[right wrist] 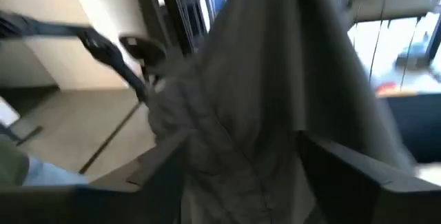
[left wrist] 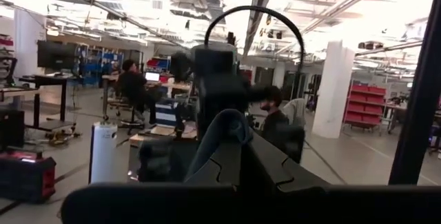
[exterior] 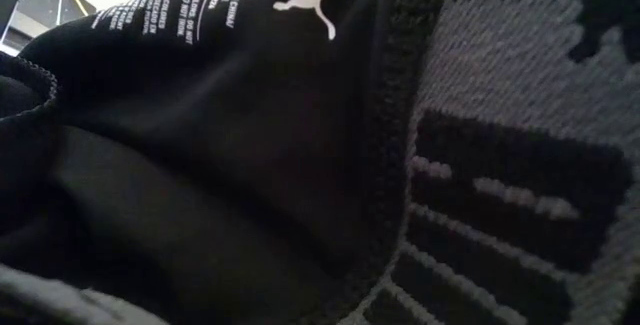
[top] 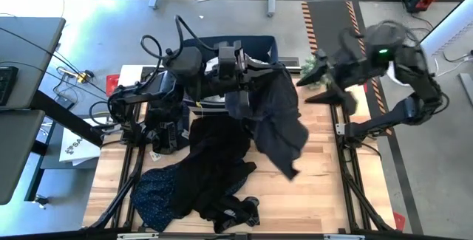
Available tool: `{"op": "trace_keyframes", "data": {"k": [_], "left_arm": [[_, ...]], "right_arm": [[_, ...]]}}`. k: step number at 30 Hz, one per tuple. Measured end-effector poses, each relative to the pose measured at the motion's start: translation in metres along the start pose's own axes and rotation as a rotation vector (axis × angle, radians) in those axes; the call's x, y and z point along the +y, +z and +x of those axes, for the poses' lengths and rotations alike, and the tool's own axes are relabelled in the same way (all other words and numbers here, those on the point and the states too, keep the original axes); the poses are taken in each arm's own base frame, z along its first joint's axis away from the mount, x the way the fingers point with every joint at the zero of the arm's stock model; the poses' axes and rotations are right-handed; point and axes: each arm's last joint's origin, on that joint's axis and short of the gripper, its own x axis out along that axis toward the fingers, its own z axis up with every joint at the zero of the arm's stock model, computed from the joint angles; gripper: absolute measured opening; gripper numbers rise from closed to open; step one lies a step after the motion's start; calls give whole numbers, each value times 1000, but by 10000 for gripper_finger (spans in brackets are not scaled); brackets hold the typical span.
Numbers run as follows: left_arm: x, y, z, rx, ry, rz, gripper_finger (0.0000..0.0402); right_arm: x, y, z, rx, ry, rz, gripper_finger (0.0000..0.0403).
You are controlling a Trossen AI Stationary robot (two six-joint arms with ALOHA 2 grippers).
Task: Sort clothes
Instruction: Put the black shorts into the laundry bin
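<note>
Dark navy garment [top: 277,125] dangling mid-air over the table, long axis running down toward the near edge.

It's hanging from the left gripper [top: 247,66], fingers clamped on its top edge; the right gripper [top: 325,85] sits just beside it, open and empty. Count: one lifted piece, a black pile [top: 211,177] I can't separate, one speckled navy piece [top: 151,196], one navy bin [top: 259,44].

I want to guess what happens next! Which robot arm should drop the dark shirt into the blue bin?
Probably the left. The left gripper holds the hanging dark garment up right beside the navy bin, while the right gripper, open and empty, sits just right of the garment.
</note>
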Motion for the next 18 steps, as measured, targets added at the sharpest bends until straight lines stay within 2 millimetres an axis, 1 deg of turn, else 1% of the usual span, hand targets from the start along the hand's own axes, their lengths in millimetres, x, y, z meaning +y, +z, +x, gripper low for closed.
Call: {"op": "trace_keyframes", "data": {"k": [2,4,8,11,13,15,16,18], "left_arm": [[2,-1,0,11,6,4,1],[3,-2,1,25,10,8,1],[5,-4,1,42,18,13,1],[5,-5,1,47,20,14,1],[5,-5,1,48,22,14,1],[5,-5,1,50,18,13,1],[5,-4,0,51,11,13,1],[2,-1,-3,49,-17,10,1]], "right_arm": [[-7,-4,16,58,-1,26,290],[-16,-8,33,110,-31,51,307],[-31,-13,64,165,-187,96,313],[-39,-15,89,180,-206,82,311],[-42,-14,102,152,-195,76,297],[-43,-10,109,110,-191,62,267],[-43,-9,111,90,-194,55,244],[-44,-6,113,57,-220,42,185]]}}
